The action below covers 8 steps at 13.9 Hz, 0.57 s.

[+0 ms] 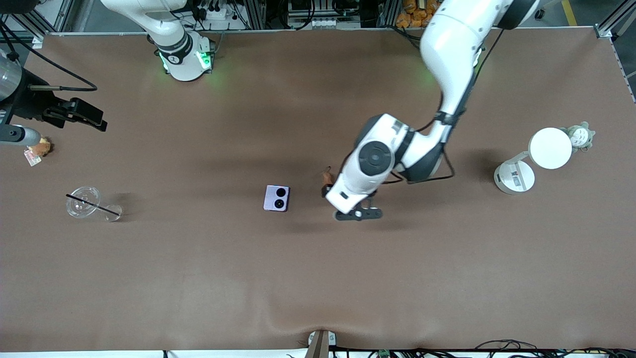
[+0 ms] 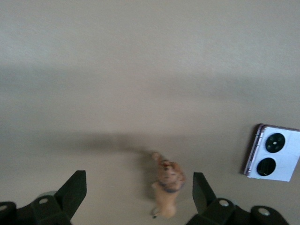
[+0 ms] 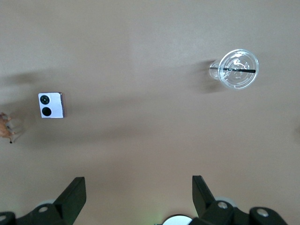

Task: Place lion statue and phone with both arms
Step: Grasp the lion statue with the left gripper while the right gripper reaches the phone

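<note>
The lion statue, a tiny brown-orange figurine, stands on the table mid-way along it. In the left wrist view the lion statue sits between the fingers of my open left gripper, closer to one fingertip, with no contact showing. In the front view my left gripper hangs low over the lion. The pale lavender phone lies flat beside the lion, toward the right arm's end, camera circles up; it also shows in the left wrist view. My right gripper is open and empty, waiting high over the table.
A clear plastic cup with a black straw lies toward the right arm's end. A brown plush toy with a tag sits near that table edge. A white desk lamp and a grey plush stand toward the left arm's end.
</note>
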Motion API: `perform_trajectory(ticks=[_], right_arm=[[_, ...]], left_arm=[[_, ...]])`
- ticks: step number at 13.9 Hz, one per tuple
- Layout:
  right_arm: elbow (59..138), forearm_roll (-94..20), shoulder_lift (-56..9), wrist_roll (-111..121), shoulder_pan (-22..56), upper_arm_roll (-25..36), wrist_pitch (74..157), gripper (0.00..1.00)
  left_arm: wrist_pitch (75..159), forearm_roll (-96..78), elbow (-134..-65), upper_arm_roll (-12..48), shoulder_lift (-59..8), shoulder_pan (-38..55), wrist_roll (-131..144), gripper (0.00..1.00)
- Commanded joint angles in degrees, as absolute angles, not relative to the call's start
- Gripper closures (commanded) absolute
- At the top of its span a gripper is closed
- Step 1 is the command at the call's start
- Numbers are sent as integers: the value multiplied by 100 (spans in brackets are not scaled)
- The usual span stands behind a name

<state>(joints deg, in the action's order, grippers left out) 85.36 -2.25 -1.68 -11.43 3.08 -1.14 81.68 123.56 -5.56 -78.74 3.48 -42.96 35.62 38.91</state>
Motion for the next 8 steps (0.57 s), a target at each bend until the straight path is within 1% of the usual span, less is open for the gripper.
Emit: perform_trajectory(ticks=[1,3,4,5,6,7,8], right_arm=[[8561,-220,-193,-1598,527,-97,8253,0],[8560,-202,-220,-1748,632,-97,8332,0],[8561,-193,-263,-1853,685,-97,8341,0],[8552,-176,-281,-1976,764,-97,8367,0],[8560,-176,-299,-2125,843,-97,8419,0],[8561,-167,-342,-2310,948,-97,8455,0],[8561,-158,-378,-2486,1036,-97,8490,0]], left_arm=[[12507,-518,-7620,-244,-4570,4225,4175,0],[12542,-484,-7602,-343,-4745,4446,4166,0],[12603,-396,-7603,-343,-4850,4499,4149,2],[12630,-230,-7620,-334,-4886,4535,4157,9],[12630,-150,-7646,-325,-4904,4535,4166,11],[12630,-141,-7646,-325,-4991,4553,4192,16],[12647,-123,-7646,-343,-5062,4640,4192,26]])
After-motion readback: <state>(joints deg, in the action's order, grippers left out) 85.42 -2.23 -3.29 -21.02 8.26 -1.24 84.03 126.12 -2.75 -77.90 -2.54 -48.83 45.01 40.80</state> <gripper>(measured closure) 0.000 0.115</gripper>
